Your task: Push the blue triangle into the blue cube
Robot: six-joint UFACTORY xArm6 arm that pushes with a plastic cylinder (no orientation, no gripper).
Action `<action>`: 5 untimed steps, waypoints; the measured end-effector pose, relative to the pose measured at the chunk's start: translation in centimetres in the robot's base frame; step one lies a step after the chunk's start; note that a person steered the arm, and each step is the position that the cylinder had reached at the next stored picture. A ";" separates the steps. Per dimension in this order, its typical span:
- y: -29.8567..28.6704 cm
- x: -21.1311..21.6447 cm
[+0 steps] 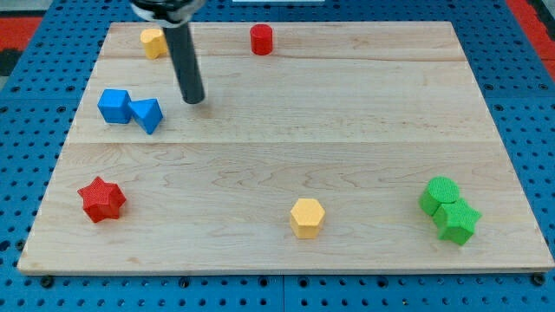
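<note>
The blue triangle [147, 114] lies at the view's left on the wooden board [286, 147]. It touches the right side of the blue cube [114, 106]. My tip [194, 99] rests on the board a little to the right of the blue triangle and slightly above it, with a gap between them. The dark rod rises from the tip toward the view's top.
A yellow block [153, 42] and a red cylinder [261, 39] sit near the top edge. A red star [101, 198] is at the lower left. A yellow hexagon [307, 217] is at bottom centre. A green cylinder [440, 194] and a green star [457, 221] touch at the lower right.
</note>
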State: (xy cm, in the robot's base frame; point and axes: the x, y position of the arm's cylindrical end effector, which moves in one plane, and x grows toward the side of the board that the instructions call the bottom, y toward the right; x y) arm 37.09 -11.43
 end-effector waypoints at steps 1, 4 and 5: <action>-2.6 2.9; -3.7 -0.5; -3.9 -7.3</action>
